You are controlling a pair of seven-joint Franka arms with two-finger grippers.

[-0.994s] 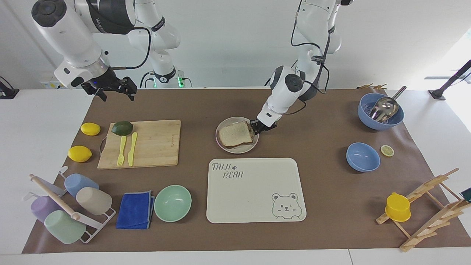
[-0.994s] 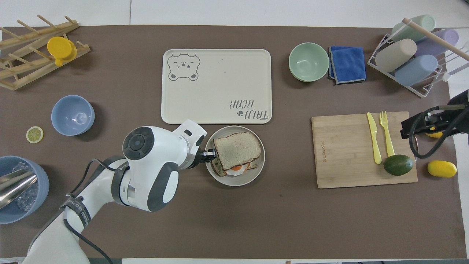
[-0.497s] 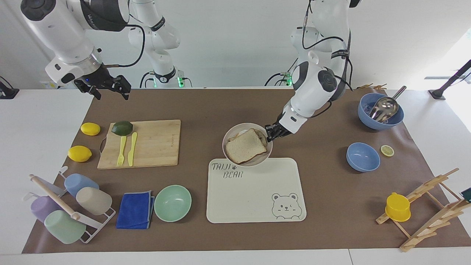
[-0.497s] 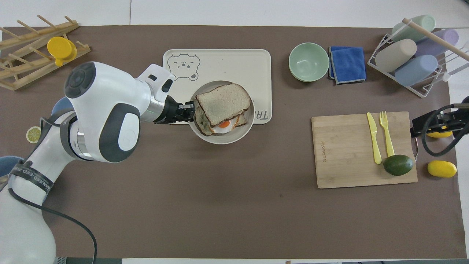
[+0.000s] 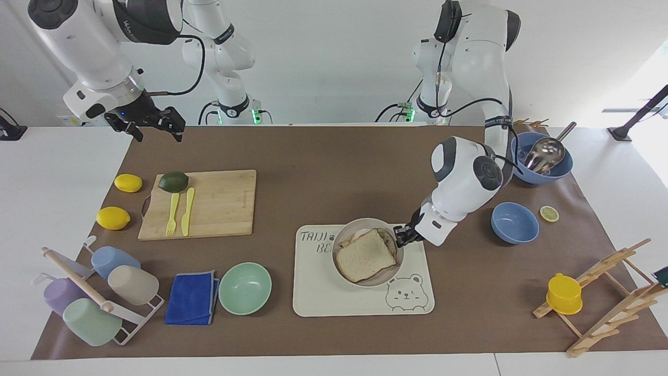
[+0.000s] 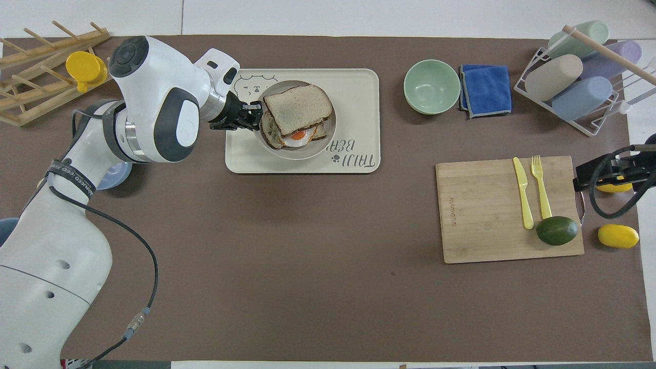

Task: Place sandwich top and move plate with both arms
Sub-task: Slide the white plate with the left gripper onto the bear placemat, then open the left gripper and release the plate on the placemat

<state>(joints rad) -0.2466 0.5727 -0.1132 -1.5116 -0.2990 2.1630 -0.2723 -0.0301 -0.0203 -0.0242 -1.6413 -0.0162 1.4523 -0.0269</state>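
Item: small round shallow off-white plate [image 5: 392, 273], held at its rim by my left tool [image 5: 402, 236], which is pinched shut on the rim edge that faces the left arm's end of the table. Location: over the rectangular cream tray printed with a bear [image 5: 319, 300], roughly its middle, the bear drawing showing at the tray corner just past the plate; whether the plate already rests on the tray or hangs just above it, I cannot tell. Contents: plain square slice of pale bread with a tan-brown crust, the sandwich top [image 5: 365, 255], lying on a lower slice that bears a fried egg [image 6: 297, 136]; from overhead the top sits skewed, so the egg and lower slice peek out at the edge nearer the robots. Second tool: my right tool [image 5: 152, 124], fingers spread wide and holding nothing, waits in the air over the brown mat's corner [image 5: 136, 149] at the right arm's end, above a wooden cutting board [image 5: 222, 203]. Handling note, as my judgement: the step in hand is setting the plate down on the tray. A one-sided rim pinch tips easily, so I should keep the plate level, lower it slowly until the base sits flat inside the tray's rim, and only then loosen the pinch, drawing the tool away sideways toward the left arm's end so it cannot nudge the loose top slice.
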